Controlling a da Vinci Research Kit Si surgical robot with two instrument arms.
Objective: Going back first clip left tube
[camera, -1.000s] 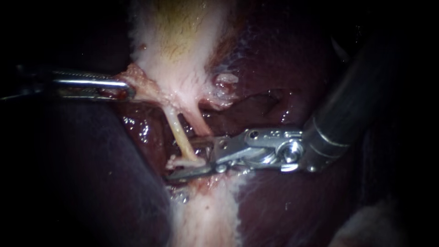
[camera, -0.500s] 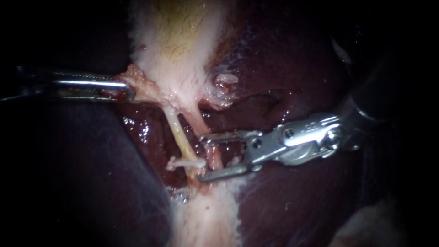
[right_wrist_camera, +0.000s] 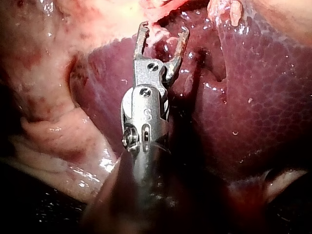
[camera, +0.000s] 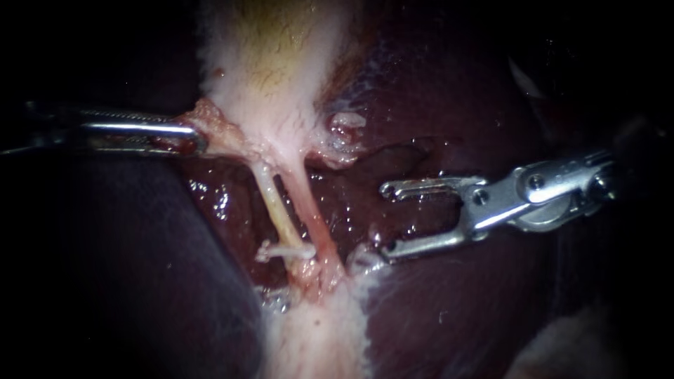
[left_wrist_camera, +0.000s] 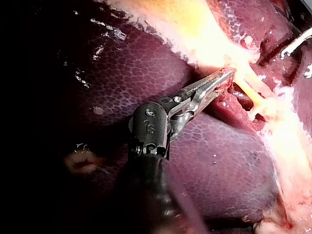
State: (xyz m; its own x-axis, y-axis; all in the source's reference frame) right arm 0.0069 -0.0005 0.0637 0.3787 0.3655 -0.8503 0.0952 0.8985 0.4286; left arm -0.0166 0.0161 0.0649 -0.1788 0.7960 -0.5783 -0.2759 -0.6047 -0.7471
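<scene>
Beside the left tube (camera: 275,209), on the side away from the left instrument, the right instrument (camera: 384,219) is now seen well clear of it. One second ago its jaws were set around the tube at the level of the clip (camera: 286,249). Half a second ago they had been drawn back as far as the neighbouring right tube (camera: 314,221). Now both tubes are left free, and the jaws are held over the dark liver (camera: 435,309). The jaws are spread wide and nothing is gripped between them, which the right wrist view confirms. The small pale clip is left lying across the left tube near its lower end, and the tube itself has not shifted against the tissue around it. It remains stretched from the gallbladder (camera: 274,63) down to the pale band below. On the opposite side of the left tube, the left instrument (camera: 188,137) has not been moved. Its jaws are closed on a tissue flap (camera: 214,123) at the gallbladder's lower edge, so that tension on the tubes is kept. The withdrawal is judged to be largely done, and little is thought to remain beyond clearing the field.
</scene>
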